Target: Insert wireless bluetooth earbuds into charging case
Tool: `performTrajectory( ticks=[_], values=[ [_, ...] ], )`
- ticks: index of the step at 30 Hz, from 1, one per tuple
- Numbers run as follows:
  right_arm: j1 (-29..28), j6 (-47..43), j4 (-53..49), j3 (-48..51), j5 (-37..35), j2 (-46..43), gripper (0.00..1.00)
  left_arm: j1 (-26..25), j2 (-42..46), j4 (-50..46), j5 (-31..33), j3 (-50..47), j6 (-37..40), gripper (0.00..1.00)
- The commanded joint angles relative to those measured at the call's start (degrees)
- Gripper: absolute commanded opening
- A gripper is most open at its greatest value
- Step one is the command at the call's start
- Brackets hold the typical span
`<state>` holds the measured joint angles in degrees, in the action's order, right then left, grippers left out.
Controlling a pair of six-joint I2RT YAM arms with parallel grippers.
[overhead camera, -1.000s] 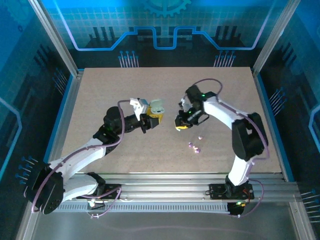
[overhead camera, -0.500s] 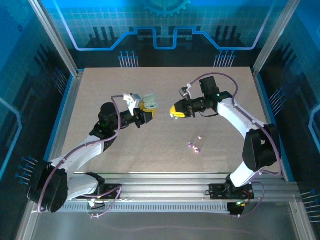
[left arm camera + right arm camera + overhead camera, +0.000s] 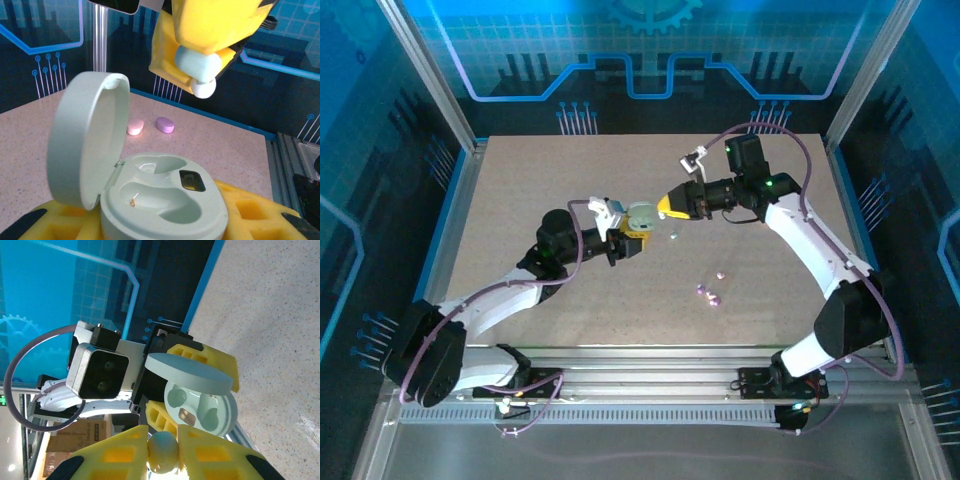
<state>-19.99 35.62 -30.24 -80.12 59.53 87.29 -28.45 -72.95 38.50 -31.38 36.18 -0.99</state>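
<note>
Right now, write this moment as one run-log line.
left gripper: holds open case | right gripper: holds earbud near case | sockets: empty

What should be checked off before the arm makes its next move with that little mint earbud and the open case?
1. The charging case has its lid open: ok.
2. Both sockets in the case are empty: ok.
3. The left pincer is shut on the case: ok.
4. The right pincer grips the mint earbud: ok.
5. The earbud is lined up with a socket and turned the right way: cannot tell.
6. The pink earbud and lilac earbud lie on the table, away from the case and out of the way: ok.
</note>
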Motion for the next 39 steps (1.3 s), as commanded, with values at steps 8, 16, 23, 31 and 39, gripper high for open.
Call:
performTrajectory(
  ticks=[8,16,23,31,39],
  values=[
    [-2.68,-2.06,-1.89,-1.05,-2.89,-0.45,0.20,-0.99,-1.31,8.58,-2.96,0.27,-0.10,0.36],
    [-3.35,-2.30,-2.40,-1.69,-4.87,-0.19,0.20,-1.28,-1.49,9.77,-3.87,0.73,-1.84,0.36],
    [-3.91,0.24,0.88,-0.68,-6.69,-0.64,0.20,-1.54,-2.00,10.41,-4.04,0.82,-2.69,0.37],
    [-4.53,0.64,0.94,-0.47,-7.71,-0.76,0.20,-1.55,-2.02,10.96,-3.61,0.82,-2.91,0.36],
    [-5.83,-2.56,-3.53,-2.29,-11.80,-0.63,0.24,-1.74,-2.02,11.78,-3.19,0.89,-3.74,0.36]
  ],
)
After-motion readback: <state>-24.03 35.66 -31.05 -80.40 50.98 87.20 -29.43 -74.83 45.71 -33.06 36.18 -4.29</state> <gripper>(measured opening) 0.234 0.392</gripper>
